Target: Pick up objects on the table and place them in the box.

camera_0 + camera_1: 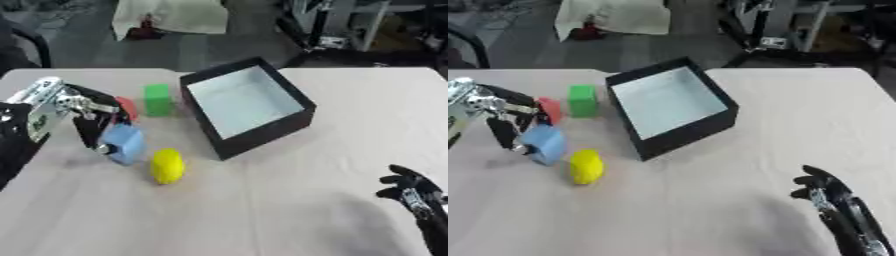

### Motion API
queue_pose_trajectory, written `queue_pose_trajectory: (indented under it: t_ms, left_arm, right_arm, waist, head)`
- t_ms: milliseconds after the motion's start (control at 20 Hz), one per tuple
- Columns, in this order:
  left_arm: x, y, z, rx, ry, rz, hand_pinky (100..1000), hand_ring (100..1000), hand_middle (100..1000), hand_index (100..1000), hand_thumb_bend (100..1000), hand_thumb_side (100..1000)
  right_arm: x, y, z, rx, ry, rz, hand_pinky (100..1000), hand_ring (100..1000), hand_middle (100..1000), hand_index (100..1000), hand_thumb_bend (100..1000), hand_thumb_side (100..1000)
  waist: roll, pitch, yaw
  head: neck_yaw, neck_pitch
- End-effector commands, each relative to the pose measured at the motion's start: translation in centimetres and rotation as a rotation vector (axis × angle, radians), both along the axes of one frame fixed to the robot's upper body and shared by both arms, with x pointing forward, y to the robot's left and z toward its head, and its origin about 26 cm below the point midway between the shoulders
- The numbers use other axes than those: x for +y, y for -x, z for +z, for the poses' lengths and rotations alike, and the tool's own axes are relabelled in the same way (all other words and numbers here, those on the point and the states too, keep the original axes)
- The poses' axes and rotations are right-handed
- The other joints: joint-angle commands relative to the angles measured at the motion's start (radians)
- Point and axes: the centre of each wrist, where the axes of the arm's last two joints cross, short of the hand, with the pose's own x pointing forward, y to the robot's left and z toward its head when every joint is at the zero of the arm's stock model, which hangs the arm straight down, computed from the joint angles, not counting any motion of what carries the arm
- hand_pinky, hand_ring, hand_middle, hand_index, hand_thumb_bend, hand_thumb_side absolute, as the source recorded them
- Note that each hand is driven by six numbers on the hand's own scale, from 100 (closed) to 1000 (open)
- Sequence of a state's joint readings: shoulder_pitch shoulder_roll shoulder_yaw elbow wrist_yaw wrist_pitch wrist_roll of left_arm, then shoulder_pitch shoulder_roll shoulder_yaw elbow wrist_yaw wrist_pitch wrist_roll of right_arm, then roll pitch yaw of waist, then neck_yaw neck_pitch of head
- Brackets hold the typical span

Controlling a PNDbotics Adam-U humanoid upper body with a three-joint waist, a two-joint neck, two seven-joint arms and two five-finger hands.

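left hand fingers curled on blue block, left of box, apparently lifted | right hand idle, fingers relaxed | risk: block slips, knocks yellow object just beside it

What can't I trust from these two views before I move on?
- Red object: partly hidden behind the left hand in both views; shape unclear.
- Blue block: blur hides whether the fingers grip it or only touch it.
- Right hand: idle at lower right, its arm cut off by the edge.
- Box: floor behind the near wall hidden.
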State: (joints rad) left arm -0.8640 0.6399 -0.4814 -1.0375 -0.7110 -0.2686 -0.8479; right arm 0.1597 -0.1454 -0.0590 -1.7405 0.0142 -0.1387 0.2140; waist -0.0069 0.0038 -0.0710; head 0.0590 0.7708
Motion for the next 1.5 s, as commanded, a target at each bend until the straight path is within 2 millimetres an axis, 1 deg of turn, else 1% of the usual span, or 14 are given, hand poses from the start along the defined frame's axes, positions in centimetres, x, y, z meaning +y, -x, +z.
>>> queue_pose_trajectory:
  t_ms: [50, 150, 200, 300, 350, 450, 550, 700, 900, 1100, 1200, 1300, 1350, 1500]
  left_arm:
    - [-1.9, 0.2, 6.6, -0.125, 0.001, -0.075, 633, 533, 534, 677, 180, 206]
    - [-4.8, 0.0, 9.3, -0.208, 0.017, -0.106, 640, 538, 540, 682, 174, 195]
    - [-6.3, -0.3, 10.1, -0.234, 0.025, -0.117, 642, 538, 542, 684, 168, 190]
    - [-9.4, -1.2, 10.6, -0.255, 0.039, -0.128, 644, 541, 547, 690, 165, 191]
    - [-10.9, -1.7, 10.3, -0.25, 0.043, -0.124, 645, 542, 552, 695, 160, 195]
    - [-13.3, -2.8, 9.0, -0.221, 0.044, -0.094, 650, 548, 564, 708, 157, 207]
    - [-15.3, -3.8, 6.7, -0.199, 0.054, -0.038, 653, 553, 572, 718, 153, 224]
    - [-17.3, -4.4, 3.0, -0.216, 0.075, 0.04, 663, 564, 589, 742, 148, 239]
    - [-18.8, -4.5, -0.6, -0.27, 0.08, 0.133, 674, 574, 604, 776, 131, 276]
    - [-19.3, -4.4, -2.0, -0.346, 0.129, 0.179, 685, 589, 624, 837, 151, 355]
    - [-19.4, -4.3, -2.3, -0.39, 0.148, 0.188, 717, 629, 678, 903, 257, 493]
    - [-19.4, -4.3, -2.4, -0.424, 0.154, 0.2, 761, 701, 762, 970, 496, 777]
    - [-19.3, -4.3, -2.3, -0.446, 0.16, 0.207, 773, 722, 787, 987, 574, 844]
    - [-19.1, -4.4, -1.7, -0.504, 0.165, 0.217, 803, 777, 861, 1000, 726, 933]
  right_arm:
    - [-0.4, 0.0, 0.4, -0.011, 0.017, 0.0, 759, 611, 654, 841, 100, 665]
    - [-0.3, 0.0, 0.3, -0.006, 0.016, 0.003, 759, 611, 654, 841, 100, 667]
    - [-0.3, 0.0, 0.3, -0.004, 0.014, 0.005, 759, 611, 654, 841, 100, 668]
    - [-0.1, 0.0, 0.2, -0.002, 0.01, 0.011, 759, 611, 654, 841, 100, 668]
    - [-0.1, 0.0, 0.2, -0.004, 0.006, 0.015, 759, 611, 654, 841, 100, 667]
    - [0.1, -0.1, 0.2, -0.005, 0.0, 0.021, 759, 611, 654, 841, 100, 672]
    - [0.3, -0.2, 0.2, -0.005, -0.006, 0.03, 759, 611, 654, 841, 100, 675]
    - [0.6, -0.4, 0.3, -0.007, -0.016, 0.044, 759, 612, 654, 841, 100, 680]
    - [0.9, -0.6, 0.4, -0.01, -0.025, 0.054, 759, 612, 654, 841, 100, 689]
    - [1.1, -0.8, 0.4, -0.011, -0.03, 0.061, 758, 612, 654, 841, 100, 691]
    - [1.1, -0.8, 0.4, -0.011, -0.031, 0.06, 758, 611, 653, 841, 100, 692]
    - [1.1, -0.8, 0.4, -0.012, -0.031, 0.061, 759, 611, 653, 841, 100, 690]
    - [1.1, -0.8, 0.4, -0.012, -0.032, 0.061, 759, 611, 653, 841, 100, 691]
    - [1.0, -0.8, 0.4, -0.012, -0.032, 0.06, 759, 611, 652, 841, 100, 690]
  waist:
    - [0.009, -0.028, 0.002]
    - [0.007, -0.031, 0.003]
    - [0.006, -0.032, 0.003]
    - [0.002, -0.034, 0.0]
    - [-0.001, -0.034, -0.003]
    - [-0.005, -0.032, -0.01]
    - [-0.01, -0.029, -0.019]
    - [-0.016, -0.024, -0.032]
    - [-0.019, -0.017, -0.045]
    - [-0.019, -0.015, -0.051]
    - [-0.019, -0.013, -0.051]
    - [-0.02, -0.013, -0.051]
    - [-0.02, -0.013, -0.05]
    - [-0.02, -0.014, -0.048]
  head:
    - [-0.001, -0.001]
    - [0.003, -0.001]
    - [0.004, -0.001]
    - [0.008, -0.001]
    - [0.011, -0.001]
    - [0.017, -0.001]
    - [0.023, -0.001]
    - [0.03, -0.001]
    - [0.039, -0.001]
    - [0.038, -0.001]
    - [0.034, -0.001]
    - [0.032, -0.001]
    - [0.032, -0.001]
    - [0.031, -0.001]
